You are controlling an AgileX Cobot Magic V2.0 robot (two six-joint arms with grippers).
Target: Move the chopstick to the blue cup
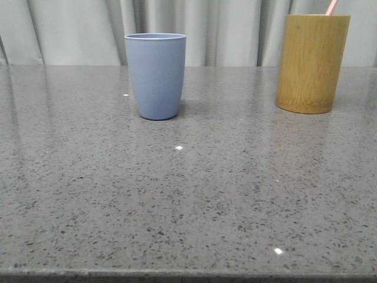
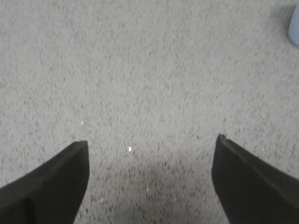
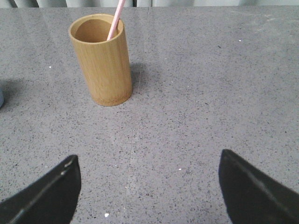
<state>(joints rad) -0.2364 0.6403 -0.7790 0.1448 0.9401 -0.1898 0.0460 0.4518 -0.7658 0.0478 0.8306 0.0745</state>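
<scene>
Low front view; wrist views perhaps higher.

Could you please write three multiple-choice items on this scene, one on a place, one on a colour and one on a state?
1. Where is the chopstick? A in the bamboo cup; B in the blue cup; C flat on the table.
2. What colour is the chopstick? A green; B pale pink; C black.
3. How is the right gripper? A shut on the chopstick; B shut on a cup; C open, holding nothing.

A: the stick rises from the bamboo cup's mouth.
B: its visible end is pink.
C: its fingers stand wide apart over bare table.
</scene>
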